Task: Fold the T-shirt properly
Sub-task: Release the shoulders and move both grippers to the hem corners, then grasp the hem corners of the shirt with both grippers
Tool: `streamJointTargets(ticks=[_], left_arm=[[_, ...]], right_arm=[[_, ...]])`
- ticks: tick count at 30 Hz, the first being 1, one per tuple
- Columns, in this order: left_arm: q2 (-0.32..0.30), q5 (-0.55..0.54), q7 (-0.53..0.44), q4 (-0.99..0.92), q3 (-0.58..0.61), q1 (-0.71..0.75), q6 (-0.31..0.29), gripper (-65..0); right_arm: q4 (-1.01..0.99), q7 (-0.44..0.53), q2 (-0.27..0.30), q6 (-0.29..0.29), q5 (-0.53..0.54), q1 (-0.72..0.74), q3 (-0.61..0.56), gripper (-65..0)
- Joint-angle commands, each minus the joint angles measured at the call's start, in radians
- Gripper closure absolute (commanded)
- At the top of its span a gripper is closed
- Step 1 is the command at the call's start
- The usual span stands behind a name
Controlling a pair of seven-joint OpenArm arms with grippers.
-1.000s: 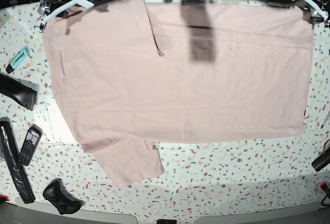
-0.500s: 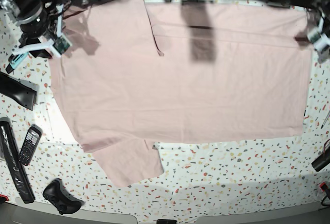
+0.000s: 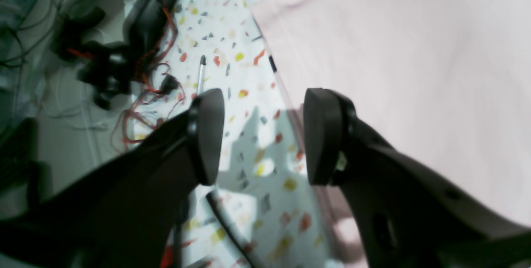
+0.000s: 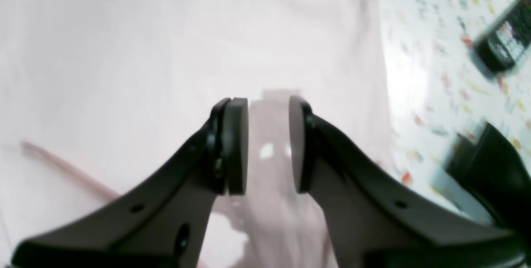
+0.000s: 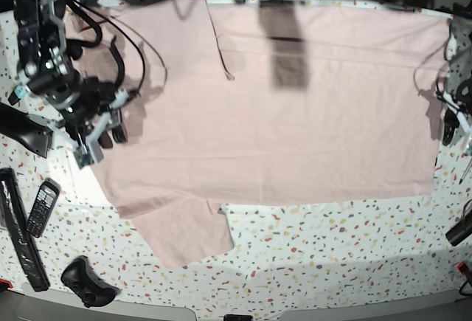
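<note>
Speckled terrazzo covers the bench [image 5: 310, 262], and in the base view the pale pink T-shirt [image 5: 280, 136] lies spread flat across most of it, plain side up, one sleeve jutting toward the near edge; a phone handset [image 5: 42, 207] and a game controller [image 5: 88, 282] sit just off the cloth. The right end effector [image 5: 105, 130] hangs over one side edge of the shirt, the left end effector [image 5: 450, 125] at the opposite edge. Seen from the left wrist, its jaws stand wide apart and empty, straddling the hem, with loose red wiring [image 3: 141, 102] nearby. Seen from the right wrist, the jaws are partly parted above the fabric, holding nothing. If either pinches only the top layer, or the two lift unevenly, the fold would likely skew or bunch.
</note>
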Motion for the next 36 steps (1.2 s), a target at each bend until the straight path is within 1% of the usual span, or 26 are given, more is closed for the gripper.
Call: streamJointTargets(ticks=[1, 5, 8, 9, 12, 16, 18, 20, 24, 26, 28, 31, 36], left_arm=[[-0.016, -0.027, -0.029, -0.028, -0.014, -0.058, 0.002, -29.1], [0.023, -0.095, -0.011, -0.213, -0.013, -0.22, -0.042, -29.1], [0.049, -0.137, -0.012, -0.39, -0.013, -0.355, -0.109, -29.1], [0.058, -0.138, -0.015, -0.452, -0.013, -0.399, -0.124, -29.1], [0.086, -0.134, -0.022, -0.635, -0.013, -0.53, -0.143, -29.1], [0.107, -0.133, -0.075, -0.885, -0.013, -0.69, -0.189, -29.1], [0.112, -0.123, -0.106, -0.992, -0.013, -0.756, -0.208, -29.1], [0.116, -0.103, -0.134, -1.084, -0.012, -0.812, -0.229, -29.1], [0.119, -0.096, -0.2, -1.233, -0.012, -0.884, -0.235, -29.1], [0.121, -0.092, -0.232, -1.279, -0.012, -0.899, -0.235, -29.1], [0.129, -0.089, -0.235, -1.291, -0.012, -0.899, -0.236, -29.1], [0.145, -0.088, -0.242, -1.291, -0.012, -0.887, -0.275, -29.1], [0.174, -0.02, -0.254, -1.291, -0.012, -0.884, -0.275, -29.1]], right_arm=[[-0.012, 0.024, -0.005, 0.005, 0.015, 0.049, 0.009, -16.6], [-0.124, 0.022, -0.075, 0.032, 0.037, 0.188, 0.004, -16.6], [-0.24, 0.01, -0.113, 0.033, 0.037, 0.299, -0.018, -16.6], [-0.286, -0.004, -0.124, 0.033, 0.037, 0.34, -0.031, -16.6], [-0.427, -0.058, -0.143, 0.033, 0.037, 0.459, -0.08, -16.7], [-0.609, -0.159, -0.172, 0.034, 0.034, 0.626, -0.14, -16.7], [-0.687, -0.185, -0.186, 0.035, 0.034, 0.694, -0.156, -16.7], [-0.76, -0.198, -0.2, 0.048, 0.034, 0.749, -0.16, -16.7], [-0.85, -0.255, -0.222, 0.085, 0.034, 0.822, -0.159, -16.7], [-0.857, -0.259, -0.222, 0.1, 0.034, 0.83, -0.159, -16.7], [-0.857, -0.259, -0.219, 0.101, 0.032, 0.831, -0.159, -16.7], [-0.857, -0.258, -0.219, 0.102, 0.026, 0.831, -0.159, -16.7], [-0.857, -0.258, -0.214, 0.126, 0.026, 0.831, -0.158, -16.6]])
